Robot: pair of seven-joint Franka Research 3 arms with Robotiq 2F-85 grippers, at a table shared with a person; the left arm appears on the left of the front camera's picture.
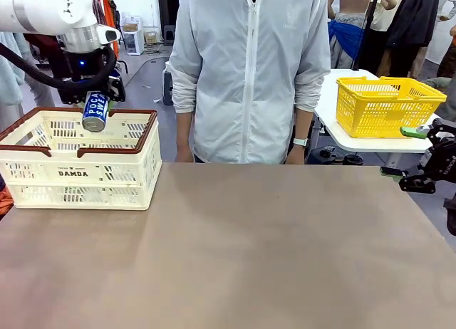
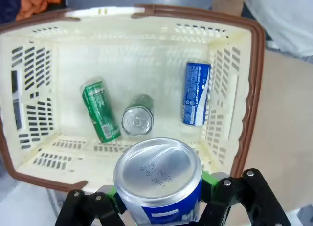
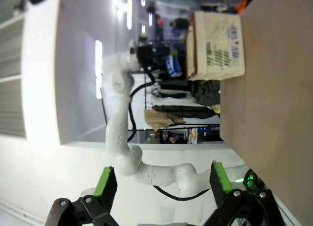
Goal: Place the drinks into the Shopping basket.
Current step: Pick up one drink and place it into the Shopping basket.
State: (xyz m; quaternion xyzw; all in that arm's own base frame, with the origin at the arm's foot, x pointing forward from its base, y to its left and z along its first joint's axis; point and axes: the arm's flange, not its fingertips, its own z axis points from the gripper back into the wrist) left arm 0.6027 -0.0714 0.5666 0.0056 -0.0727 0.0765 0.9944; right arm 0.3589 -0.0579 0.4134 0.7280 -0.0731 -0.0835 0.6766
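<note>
My left gripper is shut on a blue and white can and holds it over the cream Shopping basket at the table's left. From the left wrist, the held can fills the foreground between the green pads, silver top facing the camera. Below it, inside the Shopping basket, lie a green can on its side, a second green can seen end-on, and a blue and white can on its side. My right gripper hangs open with nothing in it, off the table's right edge.
A person in a pale jacket stands at the far side of the table. A yellow mesh basket sits on a white side table at the back right. The brown tabletop is bare in the middle and right.
</note>
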